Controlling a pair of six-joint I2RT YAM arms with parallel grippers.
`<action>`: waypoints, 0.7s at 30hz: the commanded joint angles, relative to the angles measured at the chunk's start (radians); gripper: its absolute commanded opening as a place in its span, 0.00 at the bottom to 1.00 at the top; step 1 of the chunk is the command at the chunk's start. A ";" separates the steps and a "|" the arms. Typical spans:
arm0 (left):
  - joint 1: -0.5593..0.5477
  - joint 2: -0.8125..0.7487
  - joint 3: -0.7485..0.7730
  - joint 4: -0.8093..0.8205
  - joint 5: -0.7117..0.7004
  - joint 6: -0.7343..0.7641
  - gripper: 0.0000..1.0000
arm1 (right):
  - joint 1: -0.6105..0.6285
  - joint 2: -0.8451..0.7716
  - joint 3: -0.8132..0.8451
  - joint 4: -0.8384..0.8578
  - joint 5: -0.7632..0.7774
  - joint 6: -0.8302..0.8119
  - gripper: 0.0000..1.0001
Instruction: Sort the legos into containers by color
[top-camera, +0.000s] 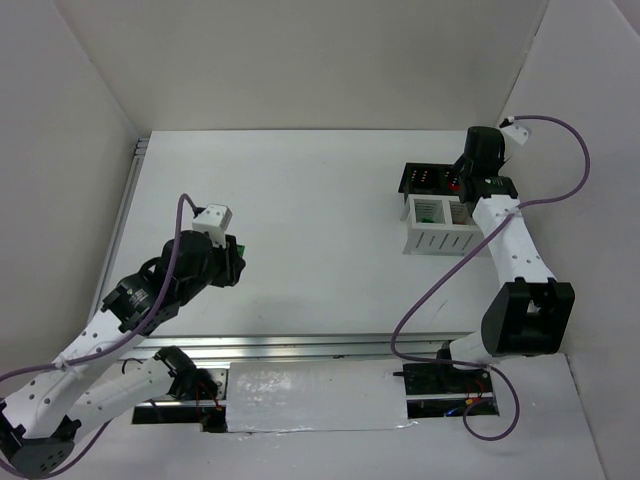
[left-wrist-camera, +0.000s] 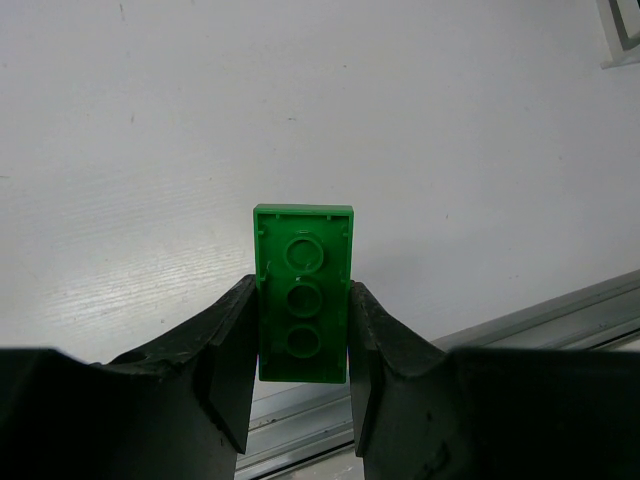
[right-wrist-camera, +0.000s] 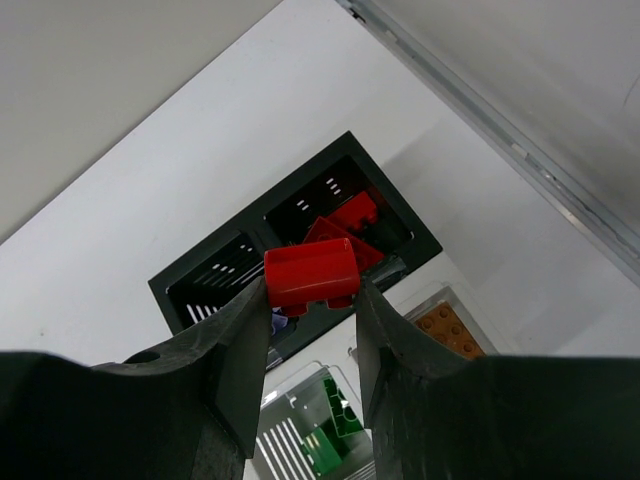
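Observation:
My left gripper (top-camera: 236, 262) is shut on a green brick (left-wrist-camera: 300, 295), held by its long sides with the hollow underside showing, above bare table at the left. My right gripper (top-camera: 462, 186) is shut on a red brick (right-wrist-camera: 310, 272) and holds it over the black bin (right-wrist-camera: 195, 290), above the divider between its two compartments. More red bricks (right-wrist-camera: 352, 222) lie in the black bin's right compartment. The white slatted bin (top-camera: 440, 238) stands just in front of the black bin (top-camera: 420, 180). It holds two green bricks (right-wrist-camera: 335, 428) in one compartment and an orange-brown brick (right-wrist-camera: 450, 330) in the other.
An aluminium rail (top-camera: 300, 348) runs along the table's near edge and shows in the left wrist view (left-wrist-camera: 560, 310). White walls enclose the table at the back and on both sides. The right arm's purple cable (top-camera: 440, 285) loops over the table near the white bin.

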 joint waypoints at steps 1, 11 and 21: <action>0.004 0.013 0.003 0.019 -0.025 0.016 0.00 | -0.004 -0.011 -0.007 0.041 -0.029 -0.007 0.00; 0.004 0.023 0.003 0.018 -0.040 0.010 0.00 | -0.004 0.004 -0.005 0.049 -0.069 -0.015 0.00; 0.005 0.035 0.003 0.019 -0.043 0.010 0.00 | -0.002 -0.001 -0.025 0.060 -0.099 -0.015 0.00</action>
